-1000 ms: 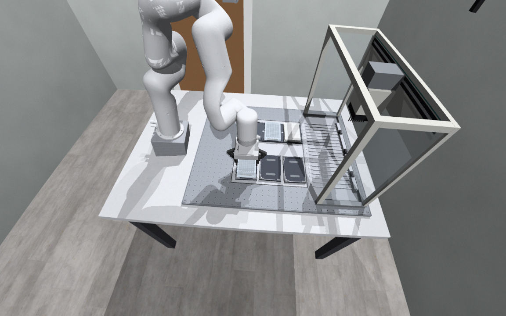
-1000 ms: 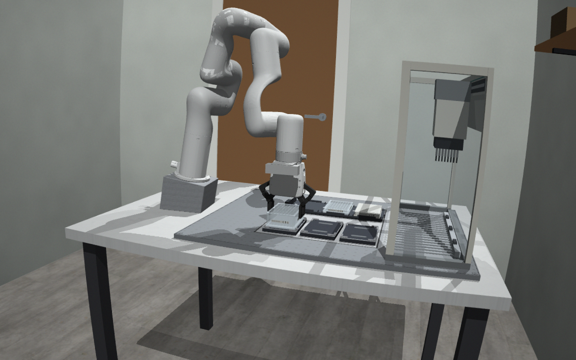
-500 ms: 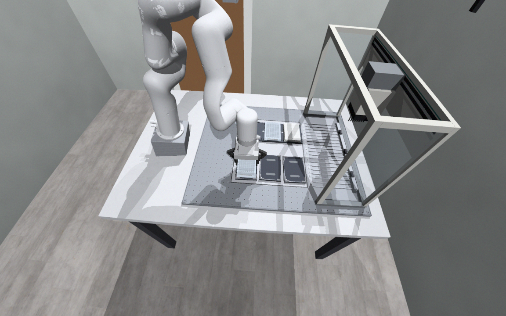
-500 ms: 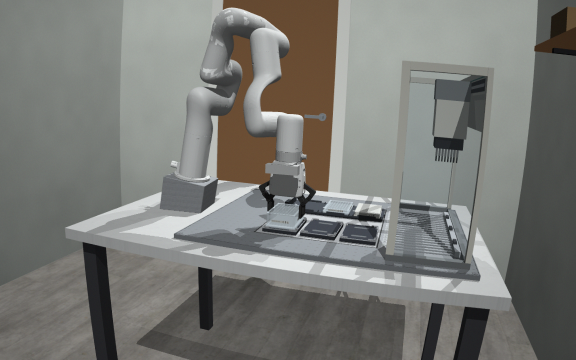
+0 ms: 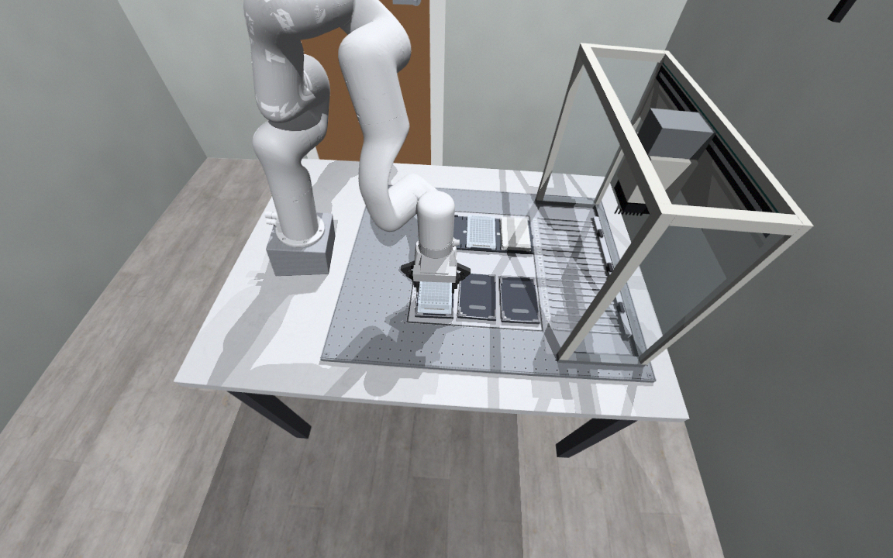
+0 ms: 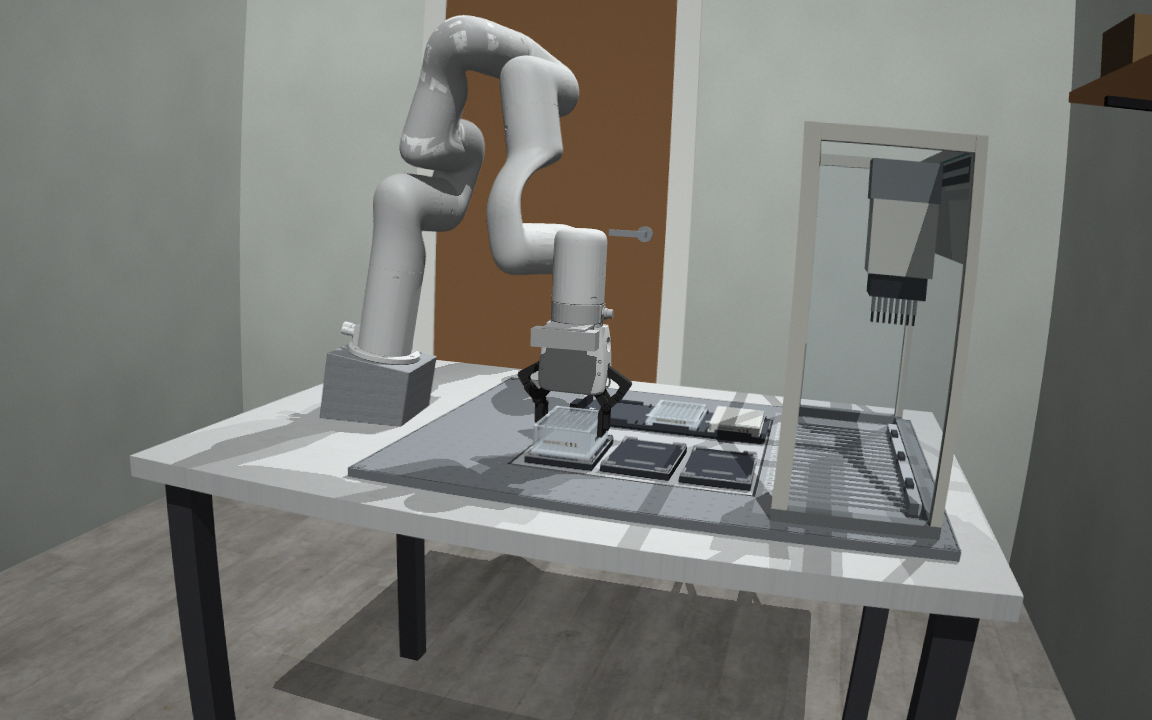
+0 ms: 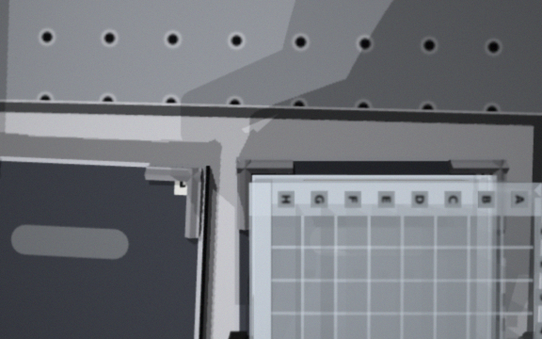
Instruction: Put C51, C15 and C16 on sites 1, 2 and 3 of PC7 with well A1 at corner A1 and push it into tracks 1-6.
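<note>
Pincer (image 6: 572, 413) clamps C51 (image 6: 567, 432) | clear, tall, gridded block

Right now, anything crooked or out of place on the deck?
Nothing stands out. The clear block gripped in the jaws of the gripper lies square to the corner guides under it. The clear plate and the white plate behind it lie flat.
</note>
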Controlling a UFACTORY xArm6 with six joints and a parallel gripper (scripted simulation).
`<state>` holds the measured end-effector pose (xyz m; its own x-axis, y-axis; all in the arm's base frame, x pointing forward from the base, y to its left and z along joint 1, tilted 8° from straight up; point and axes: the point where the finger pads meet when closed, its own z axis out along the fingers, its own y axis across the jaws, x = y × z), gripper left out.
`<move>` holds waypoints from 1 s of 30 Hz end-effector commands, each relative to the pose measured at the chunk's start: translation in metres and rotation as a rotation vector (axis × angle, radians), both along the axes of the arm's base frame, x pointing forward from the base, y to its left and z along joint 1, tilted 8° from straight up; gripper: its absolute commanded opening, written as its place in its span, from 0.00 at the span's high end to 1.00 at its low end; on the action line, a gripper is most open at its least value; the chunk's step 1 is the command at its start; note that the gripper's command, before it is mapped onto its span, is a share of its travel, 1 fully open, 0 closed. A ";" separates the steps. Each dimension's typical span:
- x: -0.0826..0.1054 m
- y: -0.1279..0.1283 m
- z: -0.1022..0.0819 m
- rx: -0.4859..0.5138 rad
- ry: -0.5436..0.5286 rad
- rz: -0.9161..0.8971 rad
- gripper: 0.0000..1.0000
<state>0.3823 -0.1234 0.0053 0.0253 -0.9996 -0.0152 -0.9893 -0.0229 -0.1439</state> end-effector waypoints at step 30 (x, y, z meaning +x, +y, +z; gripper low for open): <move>-0.001 -0.001 0.016 -0.001 -0.004 0.000 1.00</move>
<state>0.3805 -0.1237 0.0183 0.0253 -0.9996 -0.0152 -0.9893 -0.0229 -0.1442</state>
